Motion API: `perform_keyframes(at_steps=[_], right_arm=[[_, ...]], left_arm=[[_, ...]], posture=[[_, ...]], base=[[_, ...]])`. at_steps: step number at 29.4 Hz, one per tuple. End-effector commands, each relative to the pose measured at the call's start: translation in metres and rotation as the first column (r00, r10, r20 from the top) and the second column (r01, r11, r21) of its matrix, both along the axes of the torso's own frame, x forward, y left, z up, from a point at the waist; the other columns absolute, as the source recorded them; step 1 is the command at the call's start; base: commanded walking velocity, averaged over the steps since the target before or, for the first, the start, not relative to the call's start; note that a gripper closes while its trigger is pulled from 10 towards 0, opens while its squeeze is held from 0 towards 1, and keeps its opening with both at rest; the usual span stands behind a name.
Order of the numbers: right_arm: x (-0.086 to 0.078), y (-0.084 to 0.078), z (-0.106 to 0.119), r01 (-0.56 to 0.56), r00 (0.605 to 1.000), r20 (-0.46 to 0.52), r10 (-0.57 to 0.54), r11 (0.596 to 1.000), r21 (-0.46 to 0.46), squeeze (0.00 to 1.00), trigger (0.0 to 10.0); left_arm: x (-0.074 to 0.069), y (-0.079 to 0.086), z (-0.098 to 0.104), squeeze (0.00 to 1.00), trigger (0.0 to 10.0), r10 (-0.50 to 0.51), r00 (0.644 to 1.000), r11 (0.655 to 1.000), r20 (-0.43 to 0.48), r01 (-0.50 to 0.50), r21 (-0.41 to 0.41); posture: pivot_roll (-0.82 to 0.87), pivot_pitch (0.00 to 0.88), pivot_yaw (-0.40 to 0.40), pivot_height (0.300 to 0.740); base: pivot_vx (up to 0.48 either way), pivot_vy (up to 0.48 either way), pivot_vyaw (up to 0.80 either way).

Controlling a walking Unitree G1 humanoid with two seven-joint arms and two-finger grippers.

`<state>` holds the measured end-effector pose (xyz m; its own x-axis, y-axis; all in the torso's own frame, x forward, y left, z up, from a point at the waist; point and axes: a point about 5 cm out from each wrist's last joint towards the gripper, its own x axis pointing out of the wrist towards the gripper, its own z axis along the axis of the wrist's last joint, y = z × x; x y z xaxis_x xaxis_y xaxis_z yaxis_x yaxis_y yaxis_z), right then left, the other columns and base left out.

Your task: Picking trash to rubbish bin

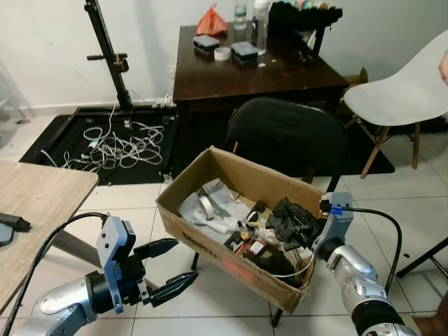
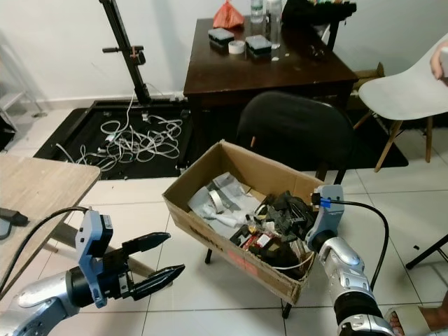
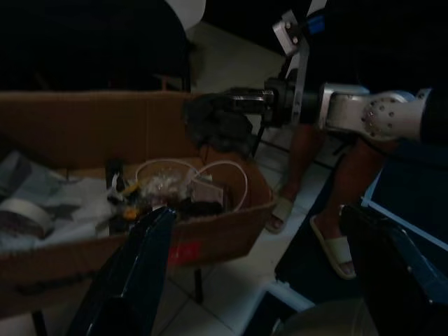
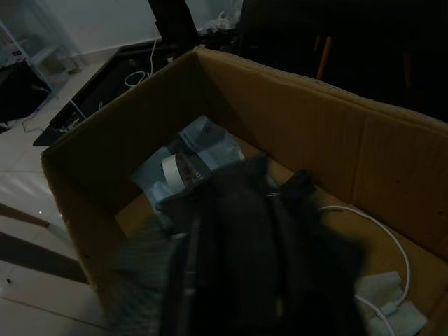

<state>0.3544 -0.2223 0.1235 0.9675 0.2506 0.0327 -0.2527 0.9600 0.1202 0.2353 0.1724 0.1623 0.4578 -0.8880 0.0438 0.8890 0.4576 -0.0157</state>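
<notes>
My right gripper is over the near right part of the cardboard box, fingers pinched on a black crumpled piece of trash; in the left wrist view the same black lump hangs from the fingertips in front of the right end of the far wall of the box, apart from the contents below. Judgement: this is the drop step, the box serving as the rubbish bin. My left gripper hovers outside the box on its near left side, over the tiled floor, fingers spread and holding nothing. The box sits on a black chair, slightly tilted, and already holds a roll of tape, grey wrapping, a white cable and small packets with red labels. To do this well, I should carry the lump a little further left towards the box's middle before spreading the fingers, since it now hangs close to the right wall and could catch on the rim. Opening wide matters: the material looks soft and may cling to a finger, so a small shake or slow withdrawal upward seems wise. I should keep the wrist clear of the white cable loop, which could snag on retraction. The left arm should stay off the box wall; a nudge could tip it off the chair. The right wrist view is dark and blurred near the fingers, so I cannot judge grip depth there
</notes>
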Motion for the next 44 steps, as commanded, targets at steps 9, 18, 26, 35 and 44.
perform_keyframes(at_steps=[9,18,26,35,44], right_arm=[[-0.004,-0.017,0.001,0.051,0.999,0.014,-0.051,0.998,0.021,1.0,10.0],[-0.003,-0.02,0.008,0.06,0.998,0.031,-0.06,0.998,0.004,0.0,10.0],[-0.004,0.026,0.042,-0.199,0.962,0.205,0.179,0.977,0.082,0.0,10.0],[-0.024,0.113,0.031,-0.569,0.815,0.179,0.551,0.82,0.065,0.0,10.0],[-0.058,0.173,-0.004,-0.745,0.667,0.035,0.745,0.666,0.032,0.0,10.0]], left_arm=[[-0.004,0.001,0.001,0.0,10.0,-0.013,0.999,1.0,-0.032,0.014,0.02],[0.0,-0.004,0.001,0.0,10.0,-0.013,1.0,1.0,-0.021,0.013,0.003],[0.008,-0.006,0.0,0.0,10.0,0.005,1.0,1.0,0.001,-0.004,-0.011],[0.028,0.018,-0.033,0.0,10.0,0.236,0.959,0.967,-0.155,-0.247,-0.056],[0.025,0.056,-0.095,0.0,10.0,0.51,0.793,0.844,-0.334,-0.536,0.018]], posture=[[-0.01,0.291,0.115,0.74],[-0.03,0.265,0.096,0.74],[-0.03,0.226,0.072,0.74],[-0.03,0.178,0.054,0.74],[-0.02,0.167,0.046,0.74]], base=[[0.0,0.0,0.0],[0.0,0.0,0.0],[0.0,0.0,0.0],[0.0,0.0,0.0],[0.0,0.0,0.0]])
